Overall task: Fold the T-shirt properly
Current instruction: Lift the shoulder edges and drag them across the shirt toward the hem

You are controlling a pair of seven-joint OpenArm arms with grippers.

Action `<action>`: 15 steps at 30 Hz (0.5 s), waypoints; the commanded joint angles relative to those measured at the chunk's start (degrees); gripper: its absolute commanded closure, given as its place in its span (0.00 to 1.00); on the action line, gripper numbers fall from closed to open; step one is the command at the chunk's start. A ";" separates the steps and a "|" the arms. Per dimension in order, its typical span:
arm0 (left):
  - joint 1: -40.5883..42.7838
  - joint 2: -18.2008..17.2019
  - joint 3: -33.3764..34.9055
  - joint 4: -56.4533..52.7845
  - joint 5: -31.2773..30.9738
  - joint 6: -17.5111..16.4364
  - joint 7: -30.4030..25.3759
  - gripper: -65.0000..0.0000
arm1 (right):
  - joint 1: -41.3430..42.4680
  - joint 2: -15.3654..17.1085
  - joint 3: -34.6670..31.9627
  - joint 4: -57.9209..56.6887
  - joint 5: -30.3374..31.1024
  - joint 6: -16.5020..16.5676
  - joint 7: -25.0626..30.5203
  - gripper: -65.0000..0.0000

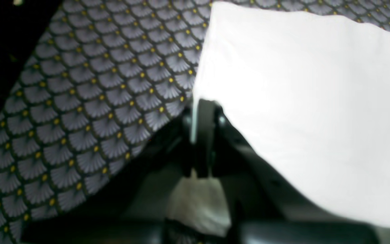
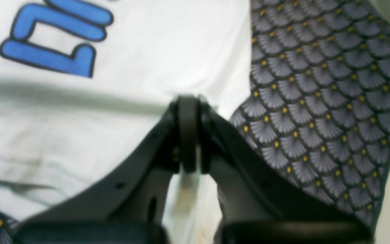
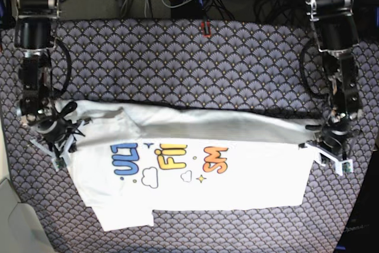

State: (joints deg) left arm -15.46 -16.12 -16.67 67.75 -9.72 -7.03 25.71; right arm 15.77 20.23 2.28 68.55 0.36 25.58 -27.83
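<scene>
T-shirt (image 3: 195,164) half-folded, print up

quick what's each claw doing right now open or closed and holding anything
Left claw: closed, pinching the edge of the T-shirt.
Right claw: closed, also gripping the T-shirt's edge on its side.

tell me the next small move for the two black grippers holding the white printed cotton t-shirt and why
Probably lower both and release the fold: the left gripper and right gripper are shut on the white printed T-shirt, a raised fold spans between them, and print is still showing.
</scene>
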 commanded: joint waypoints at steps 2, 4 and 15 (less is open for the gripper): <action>-2.07 -0.19 -0.08 0.87 1.58 -0.14 -1.58 0.99 | 2.12 0.83 -1.10 0.24 0.21 -0.40 1.33 1.00; -2.60 -0.19 -0.08 0.87 2.73 -0.14 -1.58 0.99 | 2.12 0.83 -1.98 0.15 0.03 -0.40 1.42 1.00; -4.18 -0.36 -0.08 0.78 2.90 -0.14 -1.58 0.99 | 4.14 0.83 -2.86 0.15 -0.05 -0.66 1.33 1.00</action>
State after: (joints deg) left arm -17.98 -15.55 -16.49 67.51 -6.66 -7.33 25.54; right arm 18.37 20.18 -1.04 67.83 0.14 25.47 -27.75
